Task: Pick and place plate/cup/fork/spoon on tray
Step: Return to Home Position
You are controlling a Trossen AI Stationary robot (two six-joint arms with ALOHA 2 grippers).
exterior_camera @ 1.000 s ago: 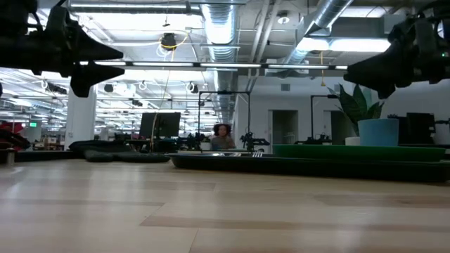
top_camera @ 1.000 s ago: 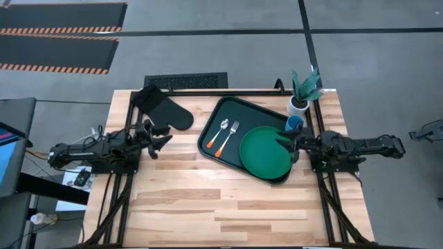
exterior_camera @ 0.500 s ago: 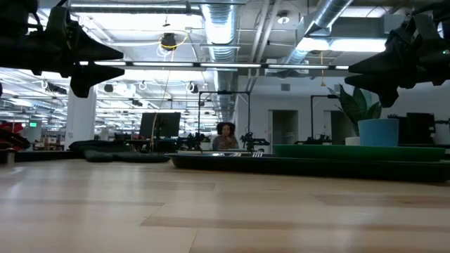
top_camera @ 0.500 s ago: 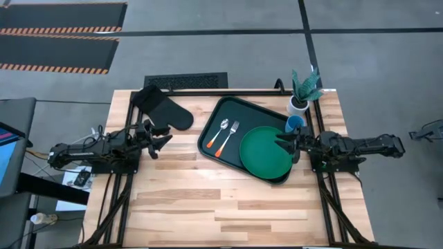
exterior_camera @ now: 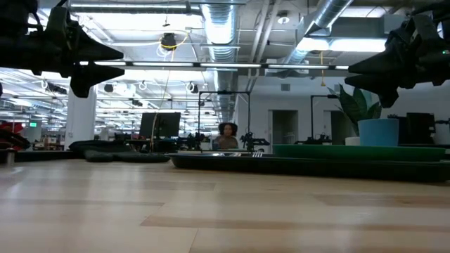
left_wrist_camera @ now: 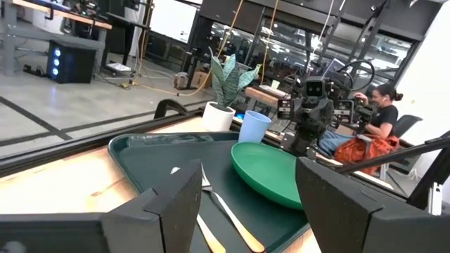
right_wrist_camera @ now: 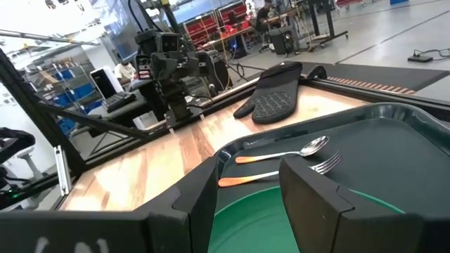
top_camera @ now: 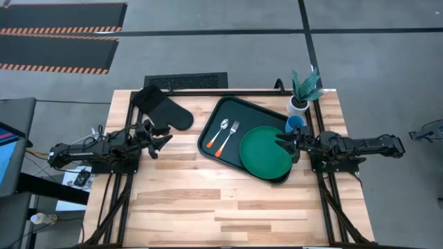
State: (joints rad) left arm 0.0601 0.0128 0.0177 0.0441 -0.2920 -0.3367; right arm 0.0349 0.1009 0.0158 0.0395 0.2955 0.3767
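Observation:
The dark tray (top_camera: 228, 111) lies on the table's right half. The green plate (top_camera: 265, 151) lies in its near right part. The spoon (top_camera: 220, 131) and fork (top_camera: 232, 135) lie side by side on the tray floor, left of the plate. The blue cup (top_camera: 295, 123) stands at the tray's far right corner; whether inside the rim, I cannot tell. My right gripper (top_camera: 282, 146) is open above the plate's right edge (right_wrist_camera: 295, 225), touching nothing. My left gripper (top_camera: 163, 138) is open and empty above the table, left of the tray.
A black oven mitt (top_camera: 166, 111) lies at the table's far left, beside the tray. A white pot with a green plant (top_camera: 302, 90) stands at the far right corner behind the cup. Bare wood (top_camera: 208, 200) fills the table's near half. A person sits in the room beyond (exterior_camera: 226, 137).
My right gripper has shifted slightly above the plate's right edge and stays open. Nothing on the tray has moved.

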